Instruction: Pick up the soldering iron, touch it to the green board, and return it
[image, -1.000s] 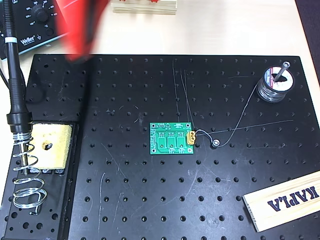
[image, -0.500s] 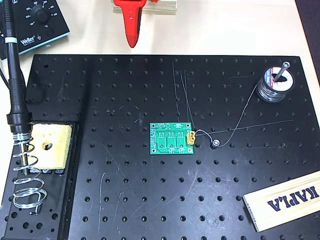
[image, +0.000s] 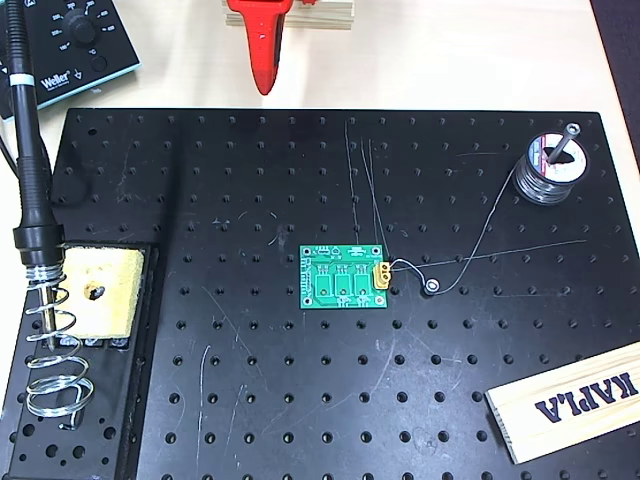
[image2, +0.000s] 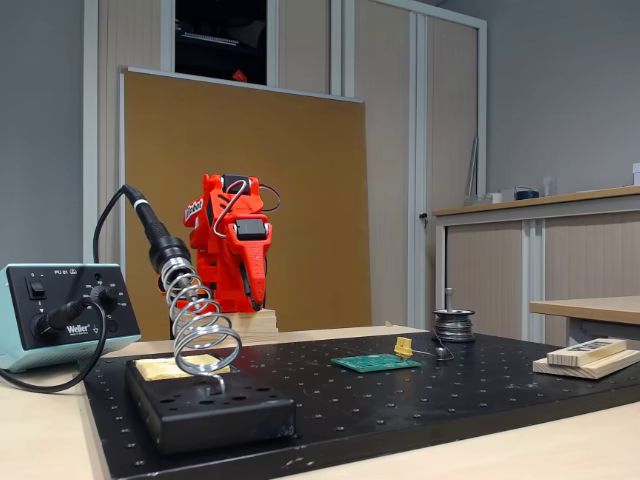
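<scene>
The soldering iron (image: 27, 150) is seen seated in the coiled wire stand (image: 52, 350) at the left edge of the black perforated plate (image: 250, 400), beside a yellow sponge (image: 100, 290). The green board (image: 343, 278) lies flat near the plate's middle, well apart from the iron. The red end effector (image: 262, 40) is held over the bench (image: 430, 60) beyond the plate, folded and empty; it is clenched shut.

A brown board (image2: 240, 200) is seen propped against tall beige cabinet doors (image2: 400, 160), with a wooden-topped counter (image2: 540, 205) at right.
</scene>
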